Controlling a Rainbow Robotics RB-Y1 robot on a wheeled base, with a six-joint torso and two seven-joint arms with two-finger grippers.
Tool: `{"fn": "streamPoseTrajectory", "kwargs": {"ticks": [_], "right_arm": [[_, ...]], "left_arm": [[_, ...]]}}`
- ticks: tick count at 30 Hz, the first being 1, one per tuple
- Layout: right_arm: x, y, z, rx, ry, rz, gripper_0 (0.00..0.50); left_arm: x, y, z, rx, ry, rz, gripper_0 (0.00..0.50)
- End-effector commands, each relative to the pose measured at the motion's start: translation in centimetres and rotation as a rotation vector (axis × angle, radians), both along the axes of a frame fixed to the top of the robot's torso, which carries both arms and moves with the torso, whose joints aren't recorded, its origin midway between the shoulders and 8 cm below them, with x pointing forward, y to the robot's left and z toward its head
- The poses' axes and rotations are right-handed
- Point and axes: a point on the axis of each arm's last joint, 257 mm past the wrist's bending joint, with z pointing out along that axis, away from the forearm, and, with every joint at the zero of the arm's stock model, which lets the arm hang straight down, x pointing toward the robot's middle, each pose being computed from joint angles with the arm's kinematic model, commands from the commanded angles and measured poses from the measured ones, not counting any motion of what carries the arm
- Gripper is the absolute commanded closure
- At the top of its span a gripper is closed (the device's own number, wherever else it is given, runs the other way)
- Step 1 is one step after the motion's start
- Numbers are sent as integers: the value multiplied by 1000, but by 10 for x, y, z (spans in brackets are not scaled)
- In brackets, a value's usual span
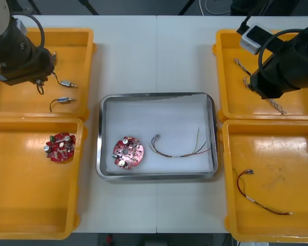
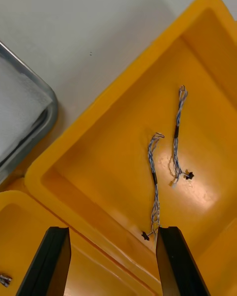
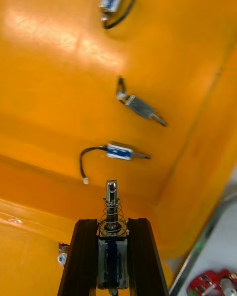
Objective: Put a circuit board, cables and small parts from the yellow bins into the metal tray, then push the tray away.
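The small metal part with the spring on it is pinched in your left claw, the black fingers closed against its sides, and it hangs over the far left yellow bin. Below it, three loose metal parts lie apart from one another on that bin's floor, each with a short black lead. Over to the metal tray in the middle of the surface: a round red circuit board sits at its near left on the white lining, and a thin red and yellow cable curves just beside it to the right. Your right claw is spread wide with nothing between the fingers, hanging above the far right yellow bin, where two twisted blue and white cables lie side by side. In the near left yellow bin there's a second circuit board, and in the near right yellow bin a spare red and yellow cable.
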Motion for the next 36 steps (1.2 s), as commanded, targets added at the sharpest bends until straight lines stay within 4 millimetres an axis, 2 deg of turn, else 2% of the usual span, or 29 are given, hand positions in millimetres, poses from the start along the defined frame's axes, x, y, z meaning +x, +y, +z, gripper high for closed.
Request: {"fn": "streamPoseTrajectory", "kwargs": {"ticks": [1, 7, 10, 15, 19, 26, 36], "right_arm": [[7, -49, 7, 37, 4, -136, 0], [12, -83, -5, 75, 53, -226, 0], [13, -95, -9, 88, 69, -261, 0], [13, -113, -22, 84, 108, -315, 0], [16, -123, -35, 96, 161, -353, 0], [45, -126, -40, 153, 154, -368, 0], [79, -129, -53, 162, 116, -342, 0]], "left_arm": [[-4, -49, 30, 52, -83, -158, 500], [-24, -111, 21, 5, -86, -233, 500], [-33, -134, 10, 9, -66, -288, 500], [-41, -158, -10, 35, -27, -336, 500], [-33, -179, -26, 46, -19, -368, 500], [-16, -205, -50, 45, -8, -389, 500], [2, -212, -86, 65, -4, -397, 500]]}}
